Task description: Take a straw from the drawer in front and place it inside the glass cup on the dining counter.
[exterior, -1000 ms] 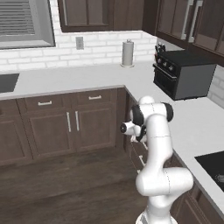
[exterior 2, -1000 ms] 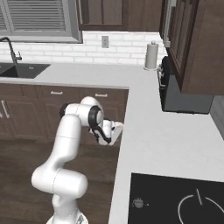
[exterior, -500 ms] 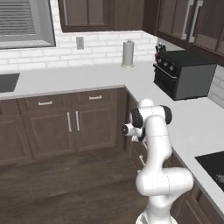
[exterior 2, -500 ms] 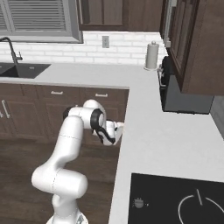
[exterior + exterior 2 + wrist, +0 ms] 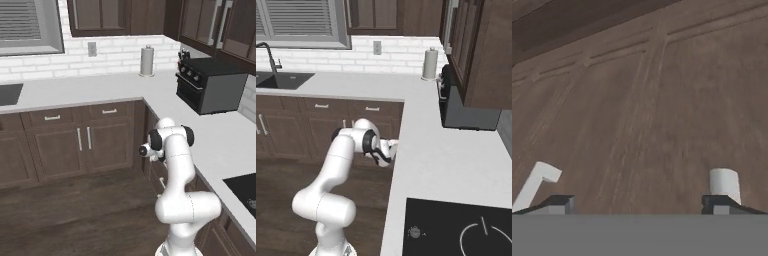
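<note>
Right now the gripper (image 5: pixel 637 202) is pressed up close to a dark brown wood front, and the hand view shows its two dark tips standing well apart with nothing between them. In the base views the hand (image 5: pixel 150 150) sits low, tucked against the cabinet run under the right-hand counter (image 5: pixel 426 150), below the counter edge.

Judging by that pose, the step in hand is getting hold of the drawer handle to pull the drawer open. A pale bar (image 5: pixel 534 185) shows at about 8 o'clock in the hand view and a pale stub (image 5: pixel 724 184) at about 4 o'clock; these look like the ends of two separate silver handles (image 5: pixel 162 183) on neighbouring drawers, though the frame is too close to be sure. To do it well, the tips should straddle the bar squarely, close on its middle, and pull straight back along the drawer's travel, not sideways.

If that bar is the handle, its long axis runs up and down the hand view, roughly from 1 to 7 o'clock. The straw is presumably inside the closed drawer, so its direction cannot be told.
</note>
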{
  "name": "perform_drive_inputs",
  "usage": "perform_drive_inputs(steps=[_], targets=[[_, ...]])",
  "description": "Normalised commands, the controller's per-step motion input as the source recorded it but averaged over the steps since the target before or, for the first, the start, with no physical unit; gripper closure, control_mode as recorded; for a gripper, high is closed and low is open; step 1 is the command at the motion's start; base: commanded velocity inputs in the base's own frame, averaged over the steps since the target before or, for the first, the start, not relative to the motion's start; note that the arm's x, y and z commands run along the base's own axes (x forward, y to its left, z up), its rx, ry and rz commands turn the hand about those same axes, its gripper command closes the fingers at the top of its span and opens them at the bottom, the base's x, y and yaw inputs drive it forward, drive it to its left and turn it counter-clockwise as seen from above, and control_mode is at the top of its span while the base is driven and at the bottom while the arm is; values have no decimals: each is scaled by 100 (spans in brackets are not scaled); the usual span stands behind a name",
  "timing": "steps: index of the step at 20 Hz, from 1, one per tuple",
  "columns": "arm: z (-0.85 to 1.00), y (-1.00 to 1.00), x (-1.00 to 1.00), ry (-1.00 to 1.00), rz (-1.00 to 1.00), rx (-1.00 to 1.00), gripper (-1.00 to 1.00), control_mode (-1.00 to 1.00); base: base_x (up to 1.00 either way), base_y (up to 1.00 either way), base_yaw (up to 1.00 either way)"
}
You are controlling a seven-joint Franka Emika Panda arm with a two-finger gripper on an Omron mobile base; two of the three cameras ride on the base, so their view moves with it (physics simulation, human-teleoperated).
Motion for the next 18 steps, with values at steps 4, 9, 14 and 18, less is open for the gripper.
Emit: perform_drive_inputs(steps=[4, 9, 14, 18], targets=[[-6, -42, 31, 1, 8, 0, -100, -100, 0, 0, 0], [1, -39, -16, -5, 0, 0, -100, -100, 0, 0, 0], [2, -13, -29, -3, 0, 0, -100, -100, 0, 0, 0], [13, -17, -25, -6, -2, 0, -100, -100, 0, 0, 0]])
